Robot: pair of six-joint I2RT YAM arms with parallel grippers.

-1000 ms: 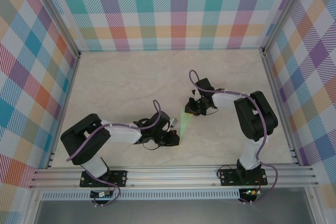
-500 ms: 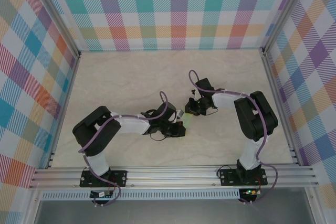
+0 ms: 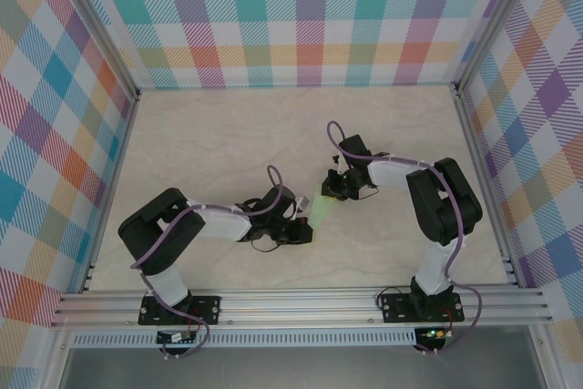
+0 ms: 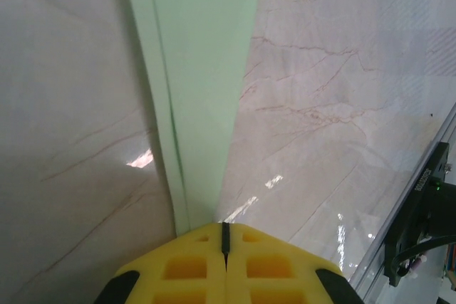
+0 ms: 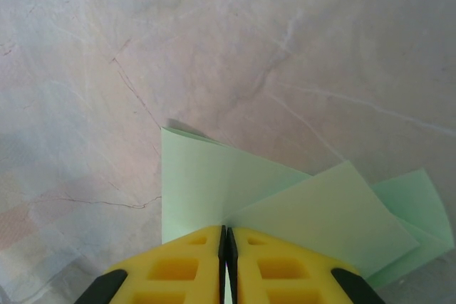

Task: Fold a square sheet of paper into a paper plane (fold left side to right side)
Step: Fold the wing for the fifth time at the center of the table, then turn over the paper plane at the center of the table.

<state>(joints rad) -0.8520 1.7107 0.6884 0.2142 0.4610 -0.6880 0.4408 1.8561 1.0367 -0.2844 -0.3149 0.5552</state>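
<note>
The paper plane (image 3: 322, 209) lies on the marble table between my two grippers as a narrow pale green folded dart. In the left wrist view the paper plane (image 4: 203, 69) tapers toward my left gripper (image 4: 225, 227), which is shut; the narrow tip runs under the yellow fingers (image 4: 185, 265), left of their seam. In the right wrist view my right gripper (image 5: 226, 230) is part open, gripping the paper plane (image 5: 199, 183), whose layers fan out left and right from the jaws. From above, the left gripper (image 3: 307, 229) sits at the near end and the right gripper (image 3: 332, 190) at the far end.
Checked walls enclose the table on three sides. An aluminium rail (image 3: 301, 302) with both arm bases runs along the near edge, and the rail (image 4: 427, 197) also appears at the lower right of the left wrist view. Bare marble (image 3: 219, 143) spreads toward the back and left.
My left gripper pushed forward along the paper toward the right gripper, then drew back a little. The right arm has not moved.
</note>
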